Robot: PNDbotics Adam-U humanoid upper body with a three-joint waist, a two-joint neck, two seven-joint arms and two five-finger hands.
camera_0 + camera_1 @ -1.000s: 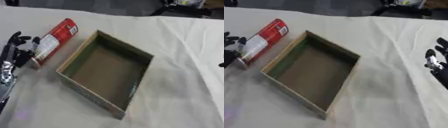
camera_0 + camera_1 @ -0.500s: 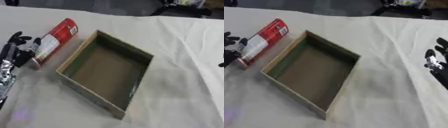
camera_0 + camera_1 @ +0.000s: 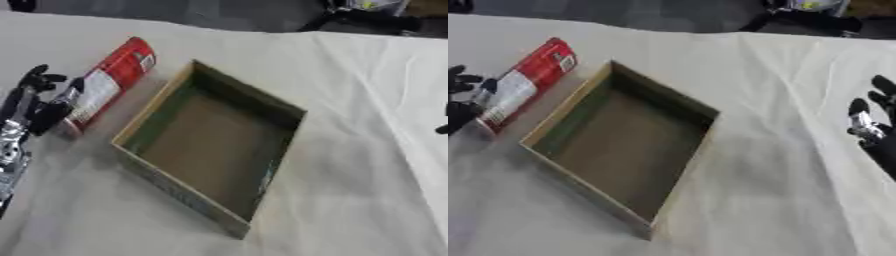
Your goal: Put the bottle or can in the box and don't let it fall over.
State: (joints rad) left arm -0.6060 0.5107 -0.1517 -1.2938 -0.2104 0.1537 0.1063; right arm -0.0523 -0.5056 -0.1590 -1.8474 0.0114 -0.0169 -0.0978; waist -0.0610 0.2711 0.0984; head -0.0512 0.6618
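Item: red cylindrical can with a white label [image 3: 103, 86], lying on its side on the surface, outside the box and just beside its left wall, one end pointing toward the left hand.

Item: shallow open cardboard box with green-tinted inner walls [image 3: 213, 151], set askew at the centre, nothing inside.

Item: left hand [image 3: 33, 106], black with silver parts, at the left edge; fingers straight and spread, tips at the near end of the can, not wrapped around it.

Item: right hand [image 3: 870, 125], at the right edge, fingers relaxed and apart, holding nothing, well apart from the box.

Support: surface covered by a cream cloth [image 3: 780, 190].
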